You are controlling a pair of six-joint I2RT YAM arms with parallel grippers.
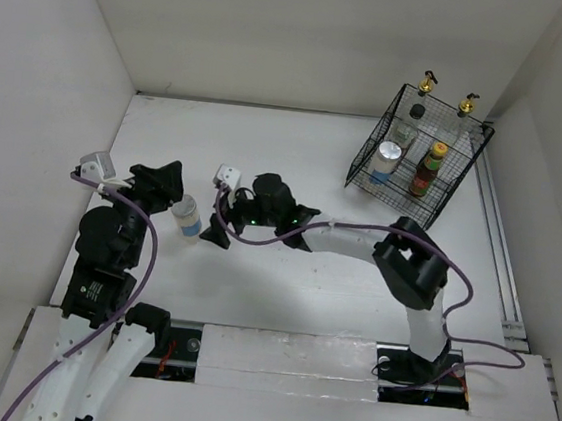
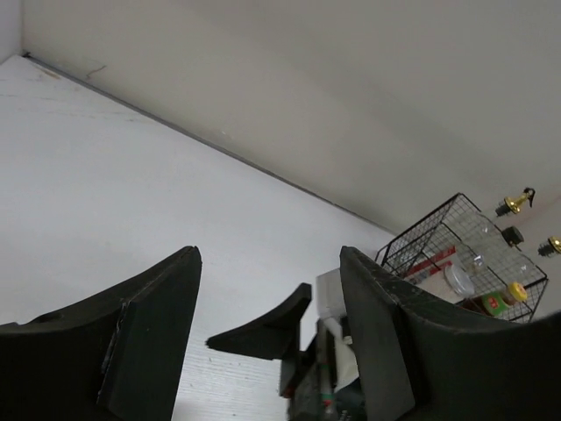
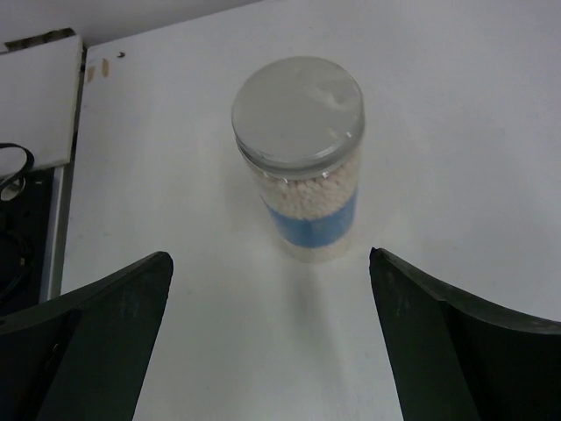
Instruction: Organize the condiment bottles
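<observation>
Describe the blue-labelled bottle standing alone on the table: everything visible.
The small clear cylindrical bottle has a flat silver lid, a blue band label and small white beads packed inside up to the lid. It stands upright and closed on the white table, left of centre in the top view. Only the table touches it. The right gripper has open fingers that sit short of it on either side.

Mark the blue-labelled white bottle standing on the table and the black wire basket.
White, silver-lidded, blue-labelled bottle (image 3: 314, 219): right wrist view, on its blue label.
Black wire basket (image 1: 370, 145): top external view, on its left wall.
</observation>
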